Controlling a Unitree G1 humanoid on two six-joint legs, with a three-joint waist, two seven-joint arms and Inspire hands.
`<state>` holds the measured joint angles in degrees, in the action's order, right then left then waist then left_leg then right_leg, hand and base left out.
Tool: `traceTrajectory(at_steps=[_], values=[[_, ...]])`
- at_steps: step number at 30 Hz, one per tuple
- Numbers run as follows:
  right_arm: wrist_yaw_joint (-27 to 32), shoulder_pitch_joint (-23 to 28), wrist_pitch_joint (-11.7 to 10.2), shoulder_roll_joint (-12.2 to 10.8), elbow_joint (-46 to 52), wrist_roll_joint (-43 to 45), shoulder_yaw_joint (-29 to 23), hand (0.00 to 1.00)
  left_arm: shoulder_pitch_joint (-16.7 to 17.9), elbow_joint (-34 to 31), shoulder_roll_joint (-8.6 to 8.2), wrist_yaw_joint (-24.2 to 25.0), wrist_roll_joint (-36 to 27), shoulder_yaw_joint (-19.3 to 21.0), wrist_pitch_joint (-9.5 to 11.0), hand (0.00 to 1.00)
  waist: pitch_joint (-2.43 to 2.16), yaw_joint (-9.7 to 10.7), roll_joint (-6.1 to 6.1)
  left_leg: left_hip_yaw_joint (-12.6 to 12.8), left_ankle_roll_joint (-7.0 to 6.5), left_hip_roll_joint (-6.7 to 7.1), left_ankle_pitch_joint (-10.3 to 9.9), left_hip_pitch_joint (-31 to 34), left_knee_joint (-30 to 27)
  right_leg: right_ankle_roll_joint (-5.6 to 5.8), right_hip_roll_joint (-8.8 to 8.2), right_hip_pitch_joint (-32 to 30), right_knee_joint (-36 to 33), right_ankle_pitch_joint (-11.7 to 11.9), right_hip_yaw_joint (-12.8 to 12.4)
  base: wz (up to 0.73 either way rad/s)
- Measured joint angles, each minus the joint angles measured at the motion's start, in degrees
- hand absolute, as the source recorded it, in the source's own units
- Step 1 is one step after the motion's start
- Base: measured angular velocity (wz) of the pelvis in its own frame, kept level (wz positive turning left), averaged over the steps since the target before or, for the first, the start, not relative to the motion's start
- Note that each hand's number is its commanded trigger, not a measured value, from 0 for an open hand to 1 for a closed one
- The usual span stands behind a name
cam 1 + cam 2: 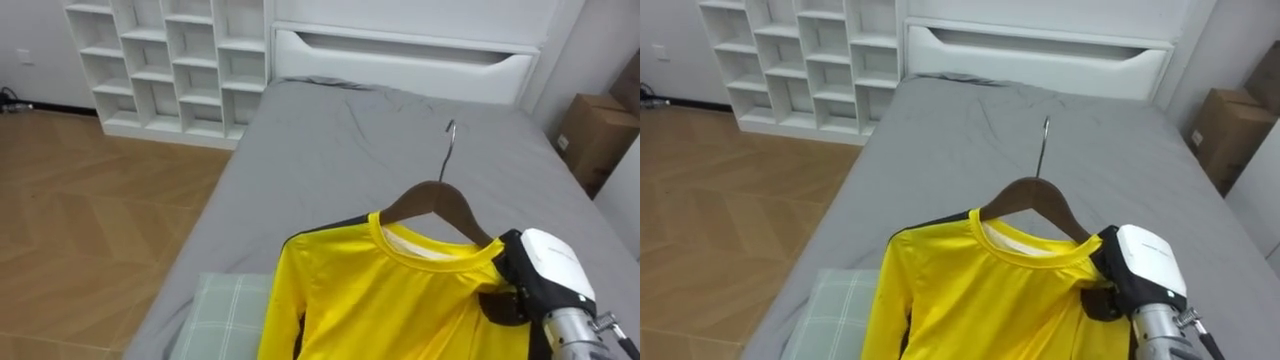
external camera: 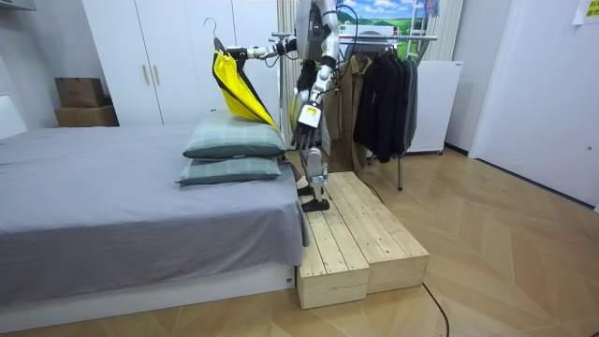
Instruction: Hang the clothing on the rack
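A yellow shirt (image 1: 390,300) with dark side trim hangs on a wooden hanger (image 1: 440,203), whose metal hook (image 1: 449,150) points up and away over the grey bed (image 1: 330,170). My right hand (image 1: 540,272) is at the shirt's right shoulder, its dark fingers curled round the hanger end through the cloth. In the room view I stand on a wooden platform (image 2: 360,239) at the bed's end. There the right arm stretches out level and holds the shirt (image 2: 236,86) above the pillows (image 2: 232,140). My left hand (image 2: 309,114) hangs by my side.
A pale plaid pillow (image 1: 225,312) lies under the shirt. White cubby shelves (image 1: 170,60) stand far left, a cardboard box (image 1: 592,135) at the right. Behind me a clothes rack (image 2: 388,37) carries several dark garments (image 2: 384,89). Wooden floor (image 1: 90,220) runs along the bed's left side.
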<state>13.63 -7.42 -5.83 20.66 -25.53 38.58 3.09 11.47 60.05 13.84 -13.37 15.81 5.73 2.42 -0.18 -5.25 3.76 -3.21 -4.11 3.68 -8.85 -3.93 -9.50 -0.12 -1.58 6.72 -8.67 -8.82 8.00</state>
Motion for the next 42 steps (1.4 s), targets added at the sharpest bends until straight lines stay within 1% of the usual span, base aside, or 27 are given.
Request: traceTrajectory(at_steps=[1,4,8,13,15,19,22,27,29,32,33,34,36,37,38,39,40,41,42], values=[[0.00,0.43,0.20,-0.01,1.19,0.02,0.00,1.00,0.14,0.83,-0.03,0.01,0.00,0.21,-0.07,0.00,0.01,-0.13,-0.01,0.04,0.01,-0.03,-0.01,0.00,0.02,0.00,0.02,-0.01,0.00,0.00,0.00,0.00],[0.00,1.77,0.23,-0.03,5.27,-0.01,0.02,1.00,0.50,3.77,-0.28,0.16,0.00,0.53,-1.41,0.00,0.18,-0.14,0.08,0.03,0.02,-0.04,-0.02,-0.03,0.09,0.00,0.03,0.03,0.00,0.00,0.01,0.00],[0.00,1.80,0.24,-0.03,6.15,-0.05,0.02,1.00,0.60,4.39,-0.73,0.26,-0.04,0.53,-2.10,0.00,0.39,-0.54,0.29,0.05,0.00,-0.01,-0.04,0.02,0.29,0.00,0.00,-0.01,-0.02,0.00,-0.15,0.00],[0.00,2.07,0.17,-0.04,8.74,-0.12,0.03,1.00,0.49,4.23,-1.67,0.07,-0.54,0.52,-2.09,0.00,0.40,-0.60,0.19,0.14,-0.01,0.01,-0.04,0.22,0.13,0.00,0.04,-0.20,-0.04,0.00,-0.50,0.00],[0.00,2.34,0.22,-0.04,9.66,-0.12,0.03,1.00,0.32,4.19,-1.73,-0.04,-0.50,0.45,-2.09,0.00,0.39,-0.63,0.17,0.16,-0.01,-0.01,-0.04,0.21,0.12,0.00,0.05,-0.20,-0.04,0.00,-0.48,0.00],[-0.04,4.89,0.32,-0.07,14.19,-0.12,0.09,1.00,0.35,4.14,-1.88,-0.24,-0.50,0.21,-2.26,0.00,0.43,-0.80,-0.21,0.42,-0.01,-0.04,-0.04,0.24,0.06,0.00,0.04,-0.32,-0.04,0.00,-0.57,0.00],[-0.04,5.60,0.39,-0.13,15.08,-0.15,0.10,1.00,0.78,4.15,-1.89,-0.23,-0.30,0.06,-2.50,0.00,0.36,-1.08,-0.29,1.27,-0.02,-0.21,-0.04,0.19,0.07,-0.02,0.14,-0.67,-0.20,0.01,-1.32,-0.11],[-0.08,6.60,0.47,-0.25,15.13,-0.05,0.09,1.00,1.45,4.35,-1.95,0.22,0.05,0.09,-2.95,0.00,0.30,-1.08,-0.19,1.83,-0.10,-0.28,-0.12,0.20,0.15,-0.03,0.16,-1.03,-0.40,0.02,-1.81,-0.07],[-0.08,6.90,0.47,-0.26,15.13,-0.04,0.07,1.00,1.82,4.83,-2.02,0.34,0.05,0.14,-3.21,0.00,0.29,-1.09,-0.15,2.36,-0.16,-0.37,-0.17,0.10,0.22,-0.03,0.19,-1.12,-0.54,0.02,-2.09,-0.12],[-0.08,7.07,0.47,-0.26,15.15,-0.06,0.07,1.00,1.90,6.36,-2.08,0.34,0.05,0.28,-3.37,0.00,0.26,-1.19,0.01,3.37,-0.21,-0.61,-0.43,0.00,0.39,-0.03,0.39,-1.64,-1.08,0.02,-3.23,-0.20],[-0.08,7.07,0.47,-0.26,15.16,-0.06,0.08,1.00,1.79,6.56,-2.09,0.34,0.05,0.23,-3.47,0.00,0.22,-1.17,0.15,4.01,-0.23,-0.77,-0.55,-0.05,0.32,-0.05,0.48,-1.77,-1.17,0.05,-3.39,-0.20],[-0.07,7.08,0.46,-0.25,15.15,-0.15,0.08,1.00,1.92,6.66,-2.08,0.34,0.05,0.18,-3.58,0.00,0.28,-1.14,0.26,4.60,-0.24,-0.90,-0.62,-0.29,0.21,-0.08,0.55,-1.82,-1.17,0.13,-3.77,-0.21],[-0.07,7.20,0.43,-0.24,15.17,-0.21,0.08,1.00,1.80,6.95,-2.08,0.41,-0.01,-0.38,-3.78,0.00,0.30,-0.62,0.34,4.89,-0.27,-0.98,-0.78,-0.21,-0.02,-0.09,0.62,-2.03,-1.24,0.20,-4.48,-0.14],[-0.07,7.42,0.43,-0.24,15.17,-0.18,0.08,1.00,1.59,7.02,-2.06,0.61,0.02,-0.39,-3.78,0.00,0.31,-0.42,0.40,5.42,-0.28,-1.10,-0.91,-0.06,-0.03,-0.09,0.68,-2.41,-1.44,0.22,-4.91,-0.17],[-0.07,7.51,0.43,-0.24,15.17,-0.17,0.08,1.00,1.44,7.13,-2.04,0.61,0.02,-0.37,-3.73,0.00,0.25,-0.41,0.52,5.78,-0.30,-1.18,-0.98,0.07,-0.01,-0.09,0.73,-2.78,-1.70,0.23,-5.23,-0.30],[-0.07,7.53,0.43,-0.24,15.17,-0.16,0.08,1.00,0.88,7.75,-2.03,0.66,0.02,-0.38,-3.71,0.00,0.33,-0.38,0.51,6.58,-0.31,-1.28,-1.02,0.24,-0.06,-0.09,0.85,-3.38,-2.23,0.23,-6.16,-0.40],[-0.07,7.52,0.42,-0.24,15.17,-0.15,0.07,1.00,0.22,8.65,-2.03,0.77,0.02,-0.40,-3.69,0.00,0.40,-0.12,0.43,7.67,-0.33,-1.46,-1.03,0.23,-0.13,-0.09,0.93,-3.93,-2.53,0.41,-6.53,-0.40],[-0.07,7.54,0.35,-0.25,15.15,-0.15,0.08,1.00,0.01,9.01,-2.02,0.86,-0.03,-0.38,-3.69,0.00,0.43,0.15,0.40,8.11,-0.42,-1.54,-1.10,0.08,-0.19,-0.10,0.94,-4.19,-2.64,0.47,-6.74,-0.44],[-0.07,7.54,0.37,-0.25,15.08,-0.38,0.07,1.00,-0.43,9.40,-1.97,1.27,-0.03,-0.39,-3.75,0.00,0.55,0.20,0.25,9.64,-0.45,-1.77,-1.29,-0.03,-0.26,-0.10,1.09,-5.31,-3.23,0.53,-7.65,-0.58]])
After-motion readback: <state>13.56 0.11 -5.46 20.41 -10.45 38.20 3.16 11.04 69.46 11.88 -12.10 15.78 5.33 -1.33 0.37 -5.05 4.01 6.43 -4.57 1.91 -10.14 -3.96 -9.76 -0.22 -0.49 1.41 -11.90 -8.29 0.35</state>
